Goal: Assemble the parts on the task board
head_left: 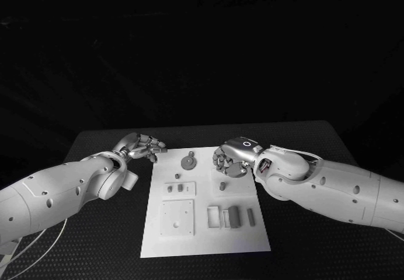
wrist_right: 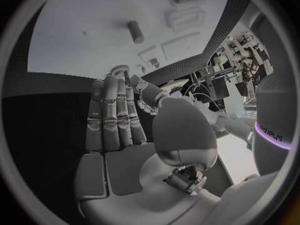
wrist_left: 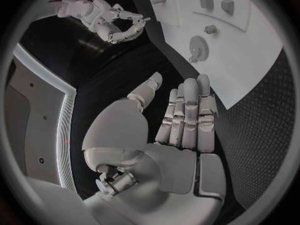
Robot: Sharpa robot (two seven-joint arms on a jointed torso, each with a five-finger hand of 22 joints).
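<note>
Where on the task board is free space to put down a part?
The task board is bare along its near edge, below the square plate and the upright blocks. Its far end is crowded: the gear, with the right hand to the right of it.

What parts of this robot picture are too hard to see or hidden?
- Head view: the right hand covers part of the white board, so whatever lies under it is hidden.
- Head view: the small grey pieces, like the round gear, are too small to show detail.
- Left wrist view: the left hand blocks the table behind it.
- Right wrist view: the board's far end is cut off by the circle's rim.
</note>
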